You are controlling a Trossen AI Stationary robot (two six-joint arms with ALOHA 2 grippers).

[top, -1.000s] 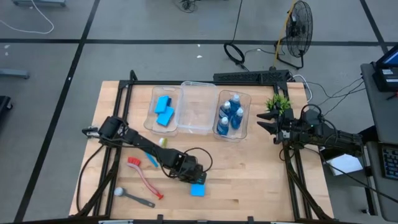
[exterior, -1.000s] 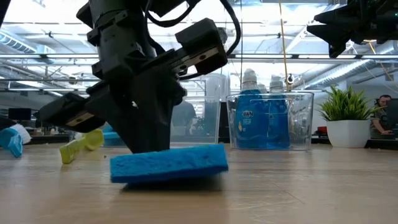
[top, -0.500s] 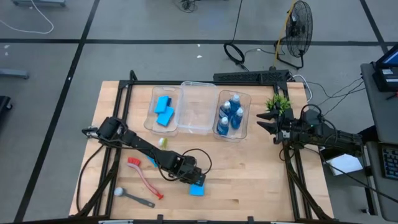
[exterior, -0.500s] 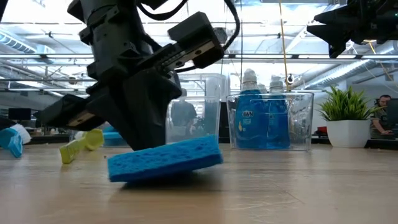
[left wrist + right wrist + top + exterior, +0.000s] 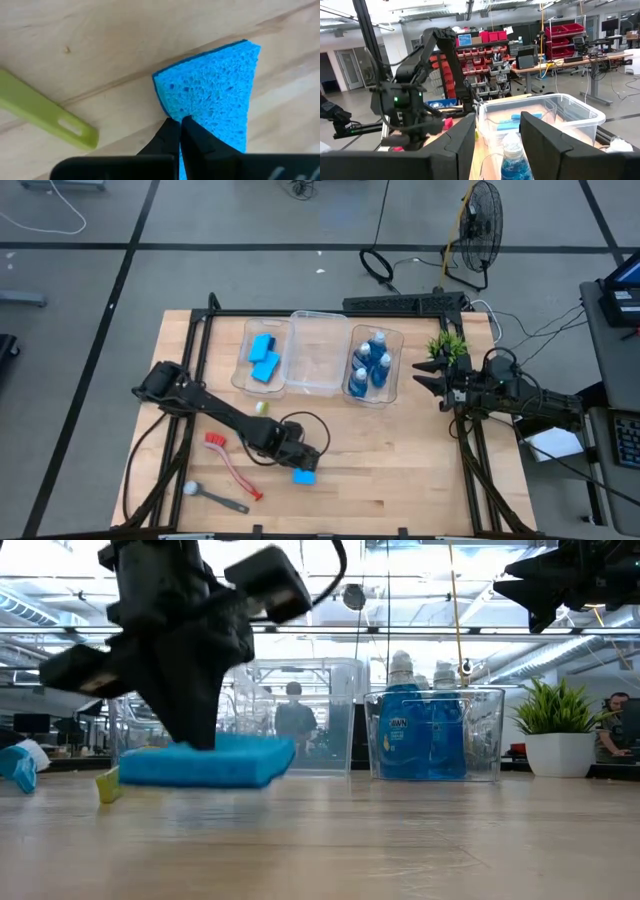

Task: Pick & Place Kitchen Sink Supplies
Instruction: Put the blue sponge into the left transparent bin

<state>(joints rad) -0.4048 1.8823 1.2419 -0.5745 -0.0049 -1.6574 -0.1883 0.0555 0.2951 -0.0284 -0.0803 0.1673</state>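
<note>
1. Left claw (image 5: 300, 468) is clamped on a blue sponge (image 5: 304, 476), jaws pinched on one edge in the left wrist view; in the low view the sponge (image 5: 205, 762) hangs level, clear of the desk (image 5: 400, 460).
2. Right claw (image 5: 425, 376) waits off the desk's right side, near the potted plant (image 5: 447, 345). Its fingers (image 5: 460, 137) stand part-way apart with nothing between them.
3. Done, judging by what lies where: left bin (image 5: 245, 370) holds two sponges (image 5: 262, 357); right bin (image 5: 395, 370) holds the soap bottles (image 5: 372, 365), count not certain from above. Middle bin (image 5: 318, 350) looks empty.
4. Left to do: the carried sponge presumably goes to the left bin. I cannot find a fourth sponge.
5. Brushes not yet sorted, all on the desk's left part: red brush (image 5: 232, 465), grey brush (image 5: 215, 497) near the front edge, yellow-green brush (image 5: 262, 408) partly hidden by the left arm. A blue one is not clearly visible.
6. Estimate: roughly halfway. Bottles appear finished, sponges in progress, brushes untouched; the middle bin is probably theirs.
</note>
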